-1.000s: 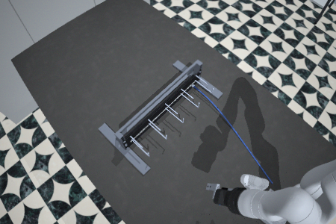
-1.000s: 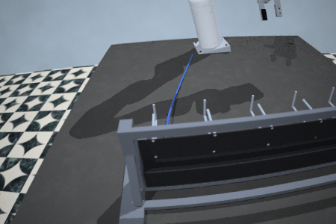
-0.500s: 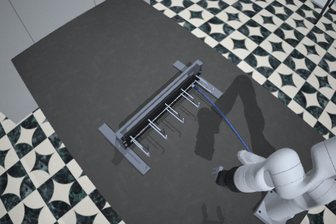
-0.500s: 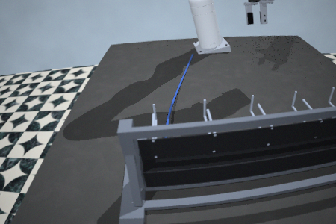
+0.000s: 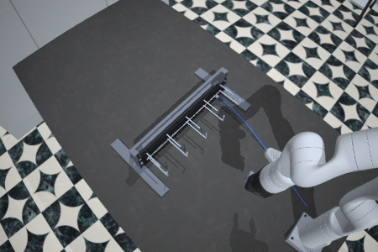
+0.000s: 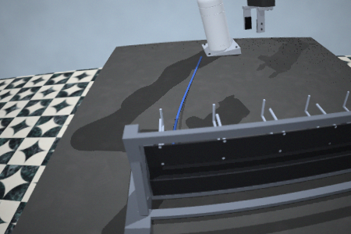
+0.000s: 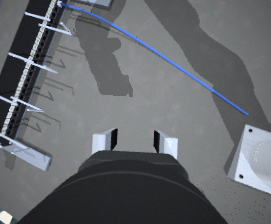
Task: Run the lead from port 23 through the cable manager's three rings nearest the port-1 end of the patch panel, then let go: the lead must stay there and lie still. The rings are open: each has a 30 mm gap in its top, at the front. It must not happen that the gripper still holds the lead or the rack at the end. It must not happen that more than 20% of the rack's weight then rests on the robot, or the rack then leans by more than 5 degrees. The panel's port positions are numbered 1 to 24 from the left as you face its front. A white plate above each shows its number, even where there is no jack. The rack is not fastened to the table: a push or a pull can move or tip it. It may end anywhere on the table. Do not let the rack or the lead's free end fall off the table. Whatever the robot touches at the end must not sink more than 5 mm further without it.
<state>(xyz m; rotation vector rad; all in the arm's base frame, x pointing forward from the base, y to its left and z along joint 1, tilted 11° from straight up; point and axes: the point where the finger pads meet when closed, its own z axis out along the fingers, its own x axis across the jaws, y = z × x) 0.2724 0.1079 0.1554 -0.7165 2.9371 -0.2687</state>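
Observation:
The grey rack [image 5: 176, 123] with the black patch panel stands in the middle of the dark table. Several white open rings [image 5: 195, 127] stick out of its front. The blue lead [image 5: 245, 125] leaves the far right end of the panel, near port 23, and curves loose over the table to its free end [image 5: 306, 206] by the robot's base. It passes through no ring. It also shows in the wrist view [image 7: 151, 44] and in the exterior view [image 6: 186, 91]. My gripper [image 7: 135, 137] [image 6: 253, 23] is open and empty. It hangs well above the table, in front of the rack and apart from the lead.
The robot's base plate [image 5: 303, 230] is bolted near the middle of one of the table's short edges, close to the lead's free end. The rack's two flat feet [image 5: 140, 167] [image 5: 223, 87] lie across its ends. The table edge runs near the base.

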